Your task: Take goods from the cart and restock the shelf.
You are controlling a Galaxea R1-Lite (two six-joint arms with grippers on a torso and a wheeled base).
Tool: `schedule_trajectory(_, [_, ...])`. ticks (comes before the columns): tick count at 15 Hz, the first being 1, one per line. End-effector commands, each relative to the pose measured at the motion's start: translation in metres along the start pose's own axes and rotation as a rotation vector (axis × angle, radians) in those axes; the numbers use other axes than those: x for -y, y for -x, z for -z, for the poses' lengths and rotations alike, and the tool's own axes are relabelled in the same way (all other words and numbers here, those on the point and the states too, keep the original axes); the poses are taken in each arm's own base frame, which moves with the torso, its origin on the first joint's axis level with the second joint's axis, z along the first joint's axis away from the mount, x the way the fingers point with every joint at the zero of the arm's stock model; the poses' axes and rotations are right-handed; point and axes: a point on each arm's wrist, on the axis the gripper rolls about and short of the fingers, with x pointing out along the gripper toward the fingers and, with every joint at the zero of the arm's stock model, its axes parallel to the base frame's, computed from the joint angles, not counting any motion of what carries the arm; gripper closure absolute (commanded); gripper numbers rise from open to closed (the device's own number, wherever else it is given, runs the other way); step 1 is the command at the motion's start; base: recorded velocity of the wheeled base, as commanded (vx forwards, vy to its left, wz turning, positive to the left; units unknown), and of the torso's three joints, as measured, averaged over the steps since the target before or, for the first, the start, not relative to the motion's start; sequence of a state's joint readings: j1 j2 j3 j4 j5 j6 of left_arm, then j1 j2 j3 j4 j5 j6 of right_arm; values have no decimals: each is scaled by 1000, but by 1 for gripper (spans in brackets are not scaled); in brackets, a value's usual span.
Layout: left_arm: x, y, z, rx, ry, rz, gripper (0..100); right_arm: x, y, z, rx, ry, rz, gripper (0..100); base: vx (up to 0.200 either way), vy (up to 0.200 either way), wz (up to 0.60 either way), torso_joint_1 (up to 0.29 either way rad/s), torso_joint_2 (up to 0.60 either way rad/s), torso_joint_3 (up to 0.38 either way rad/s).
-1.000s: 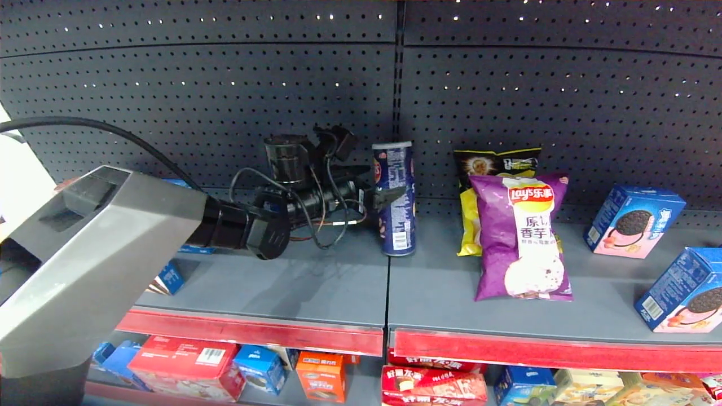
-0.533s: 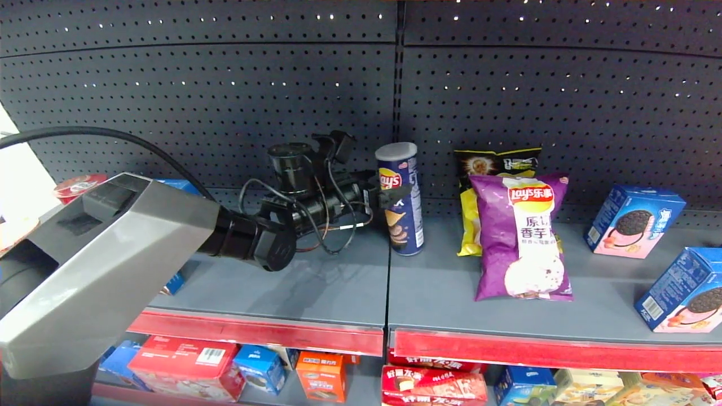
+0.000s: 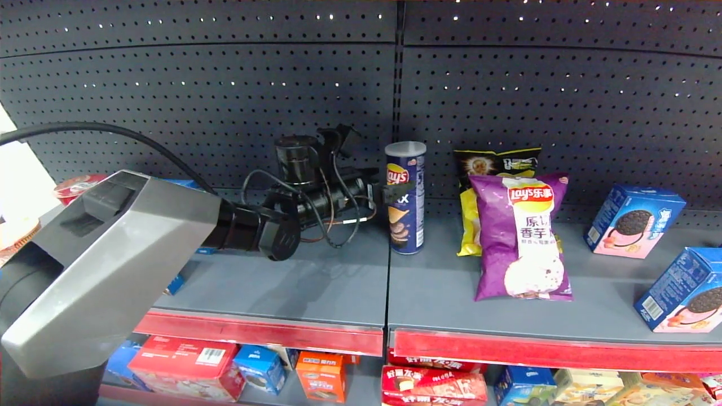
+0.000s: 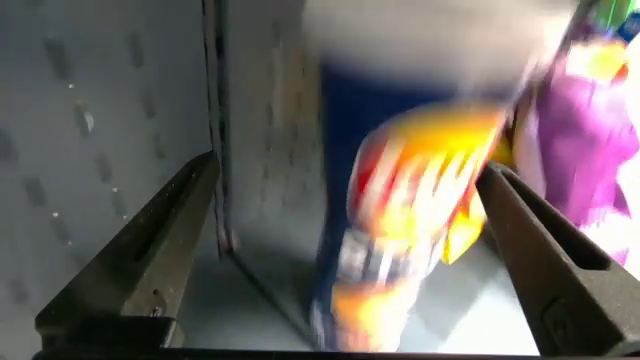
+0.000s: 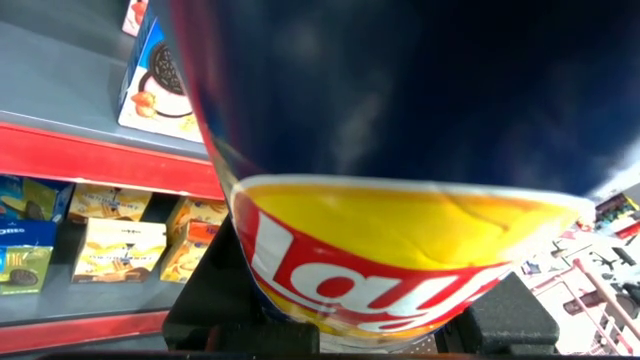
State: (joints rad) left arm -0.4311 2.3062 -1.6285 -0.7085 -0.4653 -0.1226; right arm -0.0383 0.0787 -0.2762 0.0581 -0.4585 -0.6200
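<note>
A blue chips can [image 3: 405,197] stands upright on the grey shelf [image 3: 316,282], near the pegboard back. My left gripper [image 3: 396,194] reaches in from the left at the can's mid height. In the left wrist view the can [image 4: 405,210] sits between the spread fingers [image 4: 150,260], with a gap on one side, so the left gripper [image 4: 350,170] is open. A second blue chips can [image 5: 400,150] with a yellow and red logo looms close in the right wrist view, and my right gripper [image 5: 360,315] is shut on it.
A purple chips bag [image 3: 522,237] leans on a yellow one [image 3: 472,203] just right of the can. Blue cookie boxes [image 3: 634,220] stand farther right. Boxes [image 3: 186,363] fill the lower shelf under the red edge strip [image 3: 259,332]. Bare shelf lies in front of the can.
The left arm nudged the can slightly right and turned it, so its logo now faces out and it stands upright.
</note>
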Motion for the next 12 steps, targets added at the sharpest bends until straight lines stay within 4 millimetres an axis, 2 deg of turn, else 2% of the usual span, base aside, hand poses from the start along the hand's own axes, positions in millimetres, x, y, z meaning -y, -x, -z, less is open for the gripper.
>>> schedule_trajectory(1, [-4, -16, -10, 28, -16, 9, 0, 1, 0, -1, 3, -2, 4, 100, 0, 0, 0, 0, 0, 0])
schedule_trajectory(3, [-3, -23, -17, 16, -11, 15, 0, 1, 0, -1, 3, -2, 4, 100, 0, 0, 0, 0, 0, 0])
schedule_trajectory(8, [0, -25, -11, -36, 8, 21, 0, 1, 0, -1, 1, -2, 4, 100, 0, 0, 0, 0, 0, 0])
schedule_trajectory(9, [0, -25, -10, -37, 9, 21, 100, 1, 0, -1, 1, -2, 6, 100, 0, 0, 0, 0, 0, 0])
schedule_trajectory(12, [-1, -25, -12, -34, 10, 22, 100, 1, 0, -1, -11, -1, 23, 100, 0, 0, 0, 0, 0, 0])
